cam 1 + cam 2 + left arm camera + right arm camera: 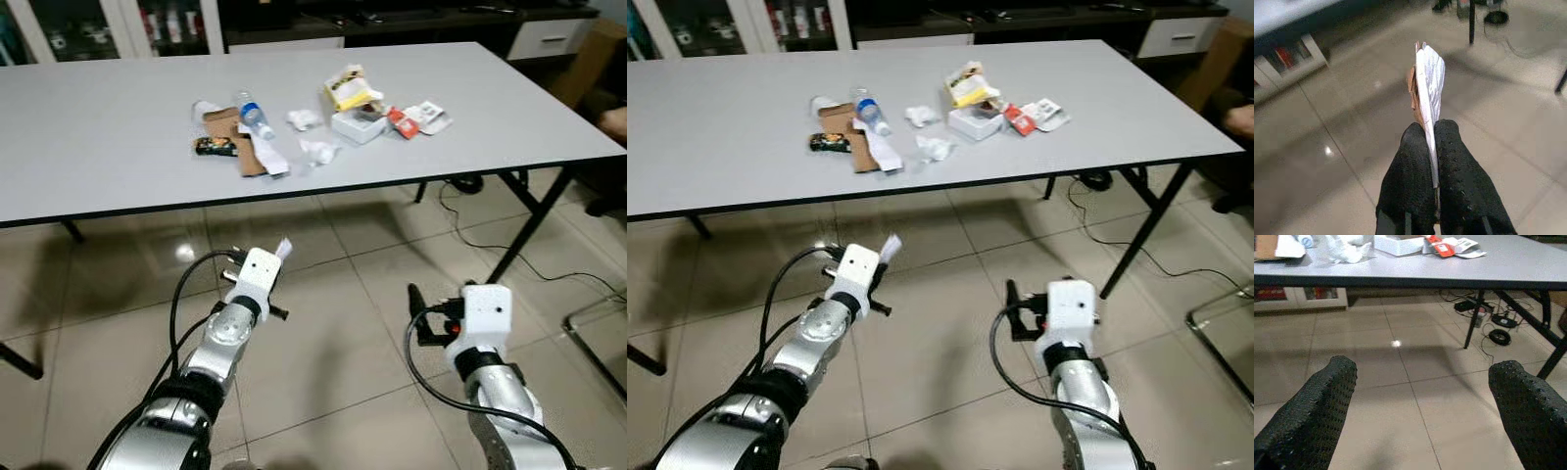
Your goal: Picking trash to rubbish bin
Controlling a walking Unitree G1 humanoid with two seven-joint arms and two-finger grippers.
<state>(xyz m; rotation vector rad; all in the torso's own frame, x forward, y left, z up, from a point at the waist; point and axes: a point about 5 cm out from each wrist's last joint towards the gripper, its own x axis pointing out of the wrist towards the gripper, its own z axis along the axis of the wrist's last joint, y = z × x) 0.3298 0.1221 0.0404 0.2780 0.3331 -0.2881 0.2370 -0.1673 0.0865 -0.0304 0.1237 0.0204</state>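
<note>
We see the left gripper [1431,147] held out at about table height over the tiled floor [343,343], its two black fingers [1410,171] pressed together on a thin folded scrap of white and brown paper [1429,83] that sticks out past the fingertips; in the head views that same scrap [284,247] pokes up just beyond the wrist. The right gripper [1422,382] hangs beside it at about the same height, its fingers [1327,396] spread wide with nothing between them. Ahead of both grippers stands a grey table [98,147], and the remaining trash lies on it well beyond their reach: a plastic bottle [255,116], a piece of brown cardboard [235,137] with a dark wrapper [216,147] next to it, crumpled white tissues [318,150], a white box [358,124], a yellow packet [351,90] and red-and-white wrappers [416,117]. Cables [480,235] trail over the floor beyond the right gripper, under the table.
</note>
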